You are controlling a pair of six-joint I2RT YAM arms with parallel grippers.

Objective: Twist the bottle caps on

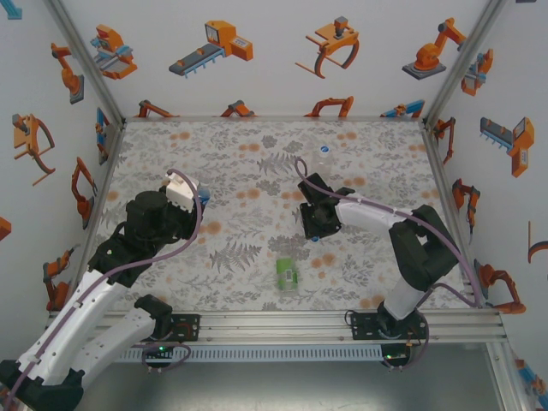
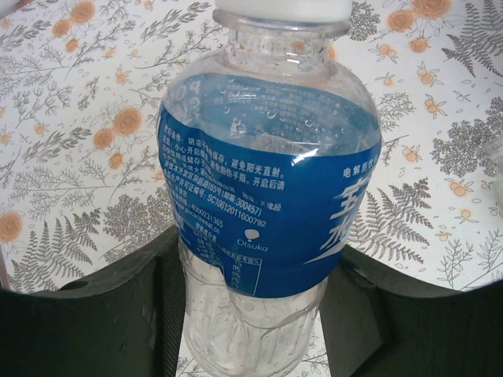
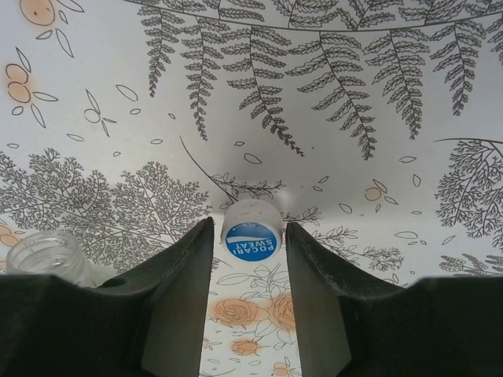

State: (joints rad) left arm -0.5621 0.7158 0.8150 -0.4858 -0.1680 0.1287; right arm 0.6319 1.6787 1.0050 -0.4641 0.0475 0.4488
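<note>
here we see the left gripper [image 2: 258, 251] clamped on the blue-label bottle [image 2: 267, 181], a white cap [image 2: 281, 9] sitting on its neck. the right gripper [image 3: 249, 226] has its jaws apart around a second cap [image 3: 251, 240] that lies on the table [image 3: 354, 181], with a slight gap on each side. an open bottle neck [image 3: 45, 253] stands just beside one finger.

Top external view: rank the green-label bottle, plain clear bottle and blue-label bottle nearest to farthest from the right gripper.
1. Green-label bottle, toward the near edge.
2. Plain clear bottle, toward the far edge.
3. Blue-label bottle, far left, in the left gripper.
</note>
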